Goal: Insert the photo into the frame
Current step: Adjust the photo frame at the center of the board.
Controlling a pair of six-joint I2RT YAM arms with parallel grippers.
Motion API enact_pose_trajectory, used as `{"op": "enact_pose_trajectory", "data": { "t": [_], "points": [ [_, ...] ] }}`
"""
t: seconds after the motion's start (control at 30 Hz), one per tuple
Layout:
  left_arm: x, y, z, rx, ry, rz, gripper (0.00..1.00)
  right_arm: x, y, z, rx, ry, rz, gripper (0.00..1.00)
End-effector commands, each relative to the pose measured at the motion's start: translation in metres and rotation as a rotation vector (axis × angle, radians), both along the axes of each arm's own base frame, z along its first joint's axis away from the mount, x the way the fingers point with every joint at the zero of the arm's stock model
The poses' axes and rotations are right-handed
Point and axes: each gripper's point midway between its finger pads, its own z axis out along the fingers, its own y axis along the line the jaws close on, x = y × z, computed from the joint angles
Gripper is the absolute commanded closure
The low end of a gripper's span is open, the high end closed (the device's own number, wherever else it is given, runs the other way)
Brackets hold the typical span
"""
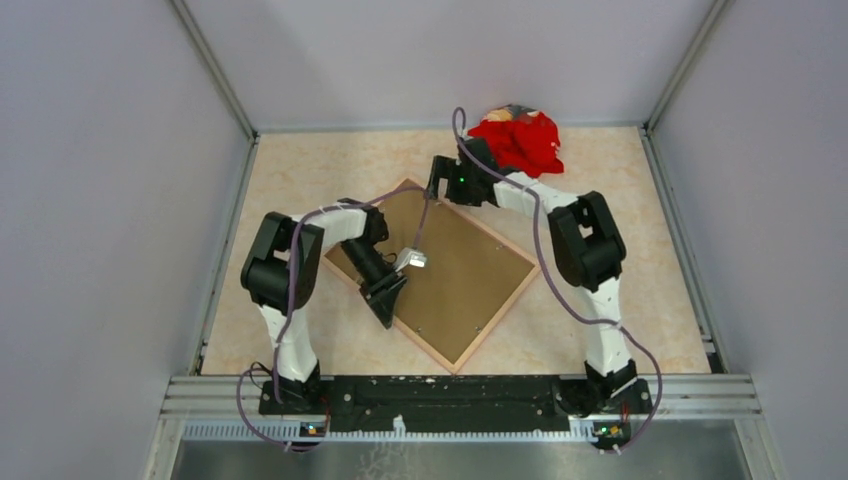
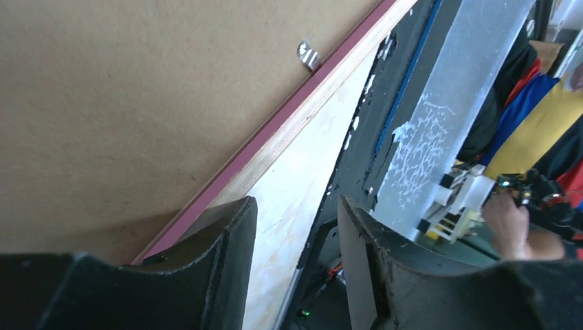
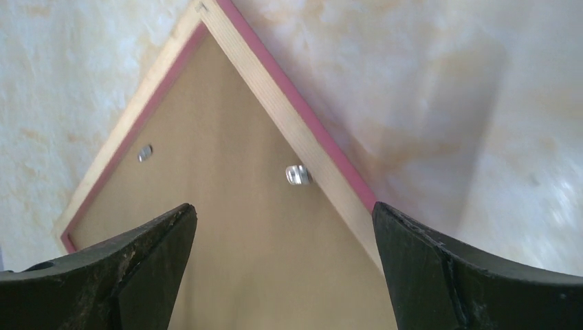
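Hovering over the face-down frame [image 3: 333, 175]: left gripper [image 2: 295, 227] and right gripper [image 3: 283, 216] both released, empty.
Photo unseen; rim lies under the left jaws, so closing could snag and skew it.

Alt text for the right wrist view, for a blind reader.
A corner of the frame, back side up with brown backing board and two metal clips showing, lies on the marbled table below the wide-open right gripper.

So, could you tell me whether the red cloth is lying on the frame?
No, the red cloth sits on the table beyond the frame, clear of it.
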Motion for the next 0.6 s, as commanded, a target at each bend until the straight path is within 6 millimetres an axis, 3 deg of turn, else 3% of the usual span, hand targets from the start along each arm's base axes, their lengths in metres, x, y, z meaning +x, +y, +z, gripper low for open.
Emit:
{"op": "enact_pose_trajectory", "data": {
  "t": [0.0,0.07,0.17,0.27,0.37,0.47,0.57],
  "points": [
    [0.04,-0.022,0.023,-0.218,-0.226,-0.106,0.45,-0.034,-0.04,0.063,-0.003,0.017,-0.023,0.01],
    [0.049,-0.018,0.031,-0.211,-0.249,-0.099,0.45,-0.044,-0.065,0.073,-0.012,0.013,-0.07,0.01],
    [0.082,-0.006,0.042,-0.198,-0.31,-0.023,0.47,-0.072,-0.1,0.08,-0.061,0.011,-0.129,0.01],
    [0.143,0.018,0.053,-0.161,-0.392,0.137,0.48,-0.114,-0.13,0.08,-0.088,0.022,-0.164,0.01],
    [0.21,0.056,0.06,-0.095,-0.463,0.328,0.5,-0.154,-0.154,0.062,-0.076,0.068,-0.201,0.01],
    [0.261,0.102,0.054,-0.018,-0.509,0.473,0.54,-0.189,-0.164,0.045,-0.014,0.124,-0.221,0.01],
    [0.288,0.13,0.04,0.042,-0.524,0.551,0.58,-0.222,-0.161,0.038,0.098,0.169,-0.219,0.01]
  ]
}}
